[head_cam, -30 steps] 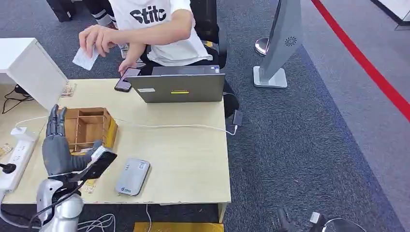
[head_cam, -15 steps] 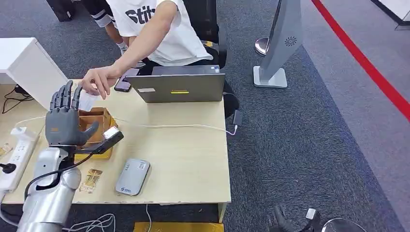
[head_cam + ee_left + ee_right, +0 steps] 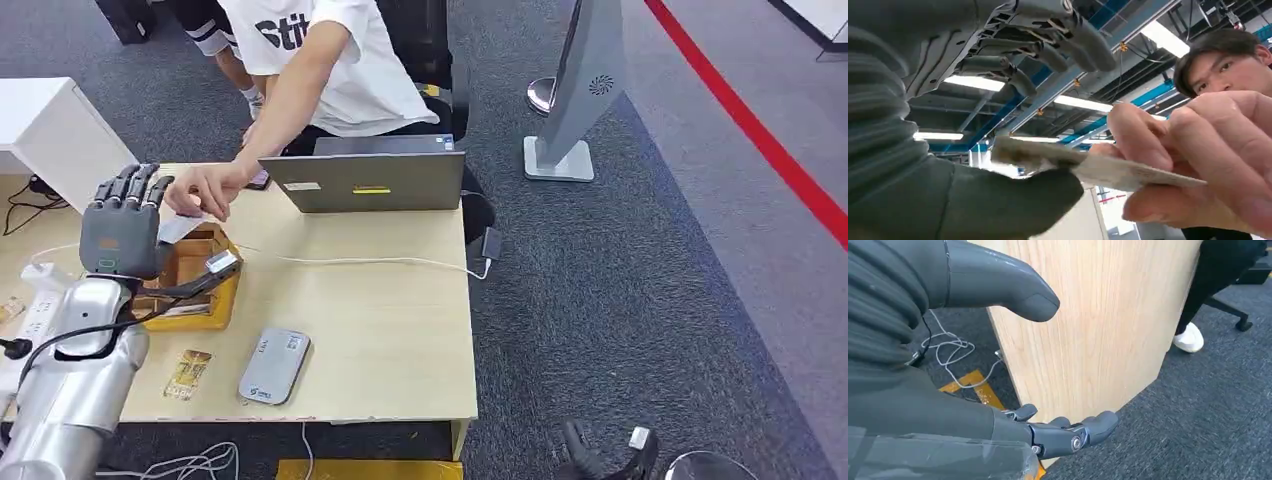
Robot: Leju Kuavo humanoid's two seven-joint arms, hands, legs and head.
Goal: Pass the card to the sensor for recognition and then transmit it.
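A person's hand (image 3: 205, 188) holds a white card (image 3: 181, 229) out over the wooden box (image 3: 195, 285). My left hand (image 3: 120, 228) is raised beside it, palm toward the card. In the left wrist view the card (image 3: 1108, 172) lies across my thumb (image 3: 1013, 200), my fingers (image 3: 1048, 47) stay spread above it, and the person's fingers (image 3: 1198, 150) still pinch it. The grey card sensor (image 3: 273, 366) lies flat near the table's front edge. My right hand (image 3: 948, 415) hangs open beside the table's side panel (image 3: 1098, 315), holding nothing.
A grey laptop (image 3: 368, 182) stands at the table's back edge, with a white cable (image 3: 380, 262) running across the top. A power strip (image 3: 35, 320) lies at the left. Another card (image 3: 187, 372) lies left of the sensor. A grey stand (image 3: 575, 95) is on the carpet.
My left hand has moved back over the wooden box. The person's hand has come down with the card and brought it to my left hand.
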